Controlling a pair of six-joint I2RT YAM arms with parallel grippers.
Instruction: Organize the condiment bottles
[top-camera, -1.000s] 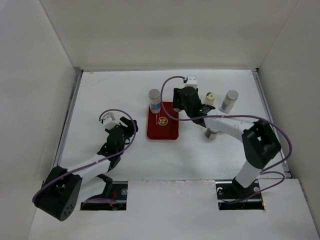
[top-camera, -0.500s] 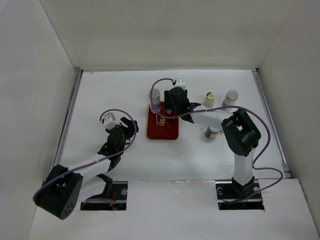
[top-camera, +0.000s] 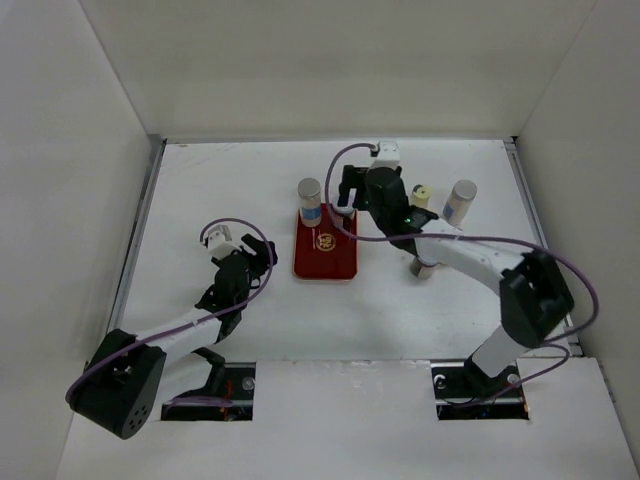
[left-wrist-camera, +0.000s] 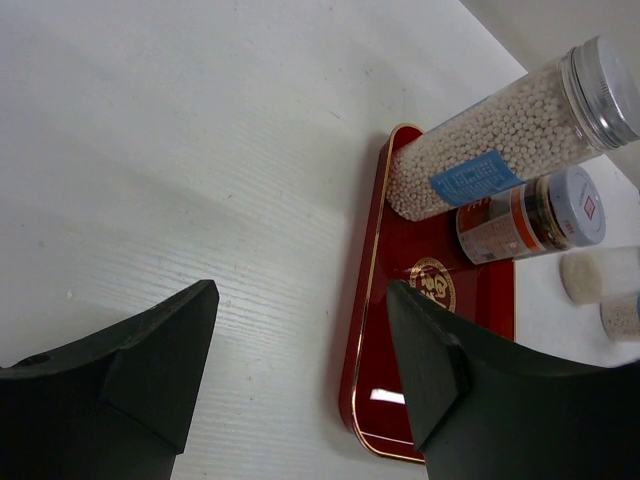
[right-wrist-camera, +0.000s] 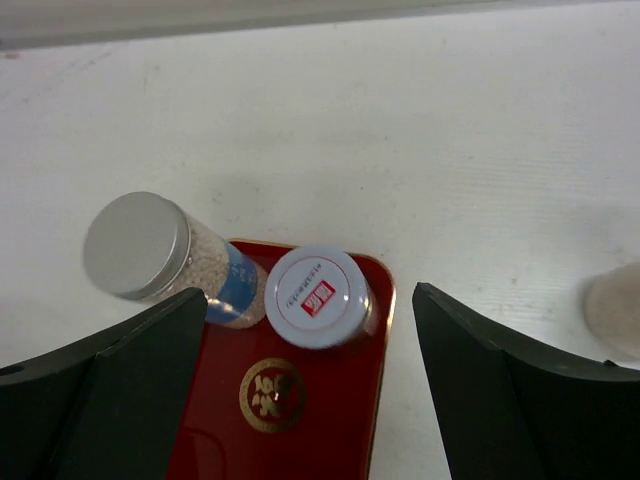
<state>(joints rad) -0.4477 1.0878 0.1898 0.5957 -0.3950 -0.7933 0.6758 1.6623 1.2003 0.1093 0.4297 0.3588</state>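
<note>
Right end effector stood apart near pale-lidded jar and grey-capped bottle on red tray; left end effector apart, empty.

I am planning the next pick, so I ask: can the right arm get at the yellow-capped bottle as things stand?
Probably yes. The right gripper is open and empty above the red tray, and the yellow-capped bottle stands free beside that arm, with nothing in between.
</note>
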